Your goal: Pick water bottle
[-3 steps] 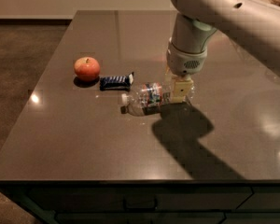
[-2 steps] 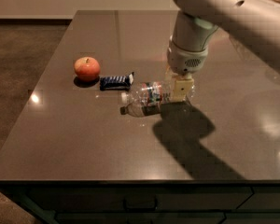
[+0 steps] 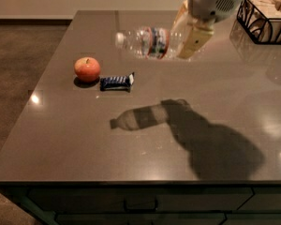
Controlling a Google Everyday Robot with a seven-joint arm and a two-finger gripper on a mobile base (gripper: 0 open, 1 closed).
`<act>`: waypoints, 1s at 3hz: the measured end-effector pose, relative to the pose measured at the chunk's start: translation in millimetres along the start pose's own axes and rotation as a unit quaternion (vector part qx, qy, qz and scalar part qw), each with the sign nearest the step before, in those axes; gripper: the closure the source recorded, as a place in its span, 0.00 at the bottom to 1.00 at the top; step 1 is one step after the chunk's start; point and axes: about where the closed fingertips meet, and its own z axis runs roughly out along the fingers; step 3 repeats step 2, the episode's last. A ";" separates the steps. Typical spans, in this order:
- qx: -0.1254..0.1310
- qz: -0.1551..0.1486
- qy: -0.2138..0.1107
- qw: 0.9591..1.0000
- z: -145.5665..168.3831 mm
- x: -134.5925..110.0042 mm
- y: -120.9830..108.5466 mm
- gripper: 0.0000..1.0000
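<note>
The water bottle (image 3: 146, 42) is a clear ribbed plastic bottle with a white cap and a red-blue-white label band. It hangs on its side in the air well above the dark table (image 3: 75, 144), cap pointing left. My gripper (image 3: 186, 35) is at the top right and is shut on the bottle's base end, with a cream finger (image 3: 193, 41) in front of it. The bottle's shadow lies on the table below, at the centre.
A red apple (image 3: 87, 69) sits at the left of the table. A blue snack bar (image 3: 116, 82) lies just right of it. A black wire basket (image 3: 266, 17) with light items stands at the far right back corner.
The bottle lay on the table with my gripper down at its right end. Now my gripper has raised it well above the table. The view is unchanged.
</note>
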 end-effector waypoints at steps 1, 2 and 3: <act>0.034 -0.005 -0.017 0.999 -22.7 -10.2 -13.5 1.00; 0.041 -0.005 -0.020 0.999 -21.8 -12.6 -17.4 1.00; 0.041 -0.005 -0.020 0.999 -21.8 -12.6 -17.4 1.00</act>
